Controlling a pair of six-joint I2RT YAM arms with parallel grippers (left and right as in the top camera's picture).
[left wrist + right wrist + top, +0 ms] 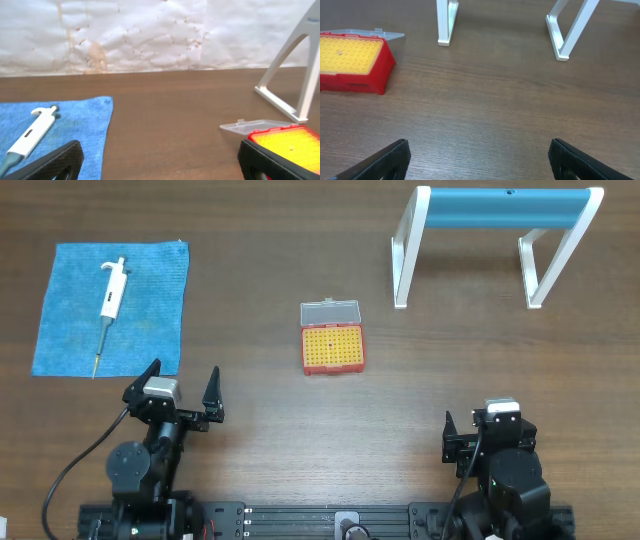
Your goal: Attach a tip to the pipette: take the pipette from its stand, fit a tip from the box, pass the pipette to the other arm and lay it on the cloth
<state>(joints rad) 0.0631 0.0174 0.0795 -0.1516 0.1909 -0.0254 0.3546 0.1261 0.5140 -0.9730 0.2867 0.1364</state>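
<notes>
The white pipette (111,290) lies on the blue cloth (150,330) at the far left, a yellowish tip (97,364) on its near end; in the left wrist view the pipette (31,135) rests on the cloth (90,125). The red tip box (334,349) with yellow tips and its clear lid folded back sits mid-table, as also seen as the box (287,142) and the box (352,62). The white-and-blue stand (500,220) is at the back right. My left gripper (182,392) is open near the cloth's front edge. My right gripper (480,430) is open, low at the front right.
The stand's white feet (447,25) rise beyond the right gripper. A crumpled white backdrop (150,35) lines the table's far edge. Bare brown wood lies between the cloth, the box and both arms.
</notes>
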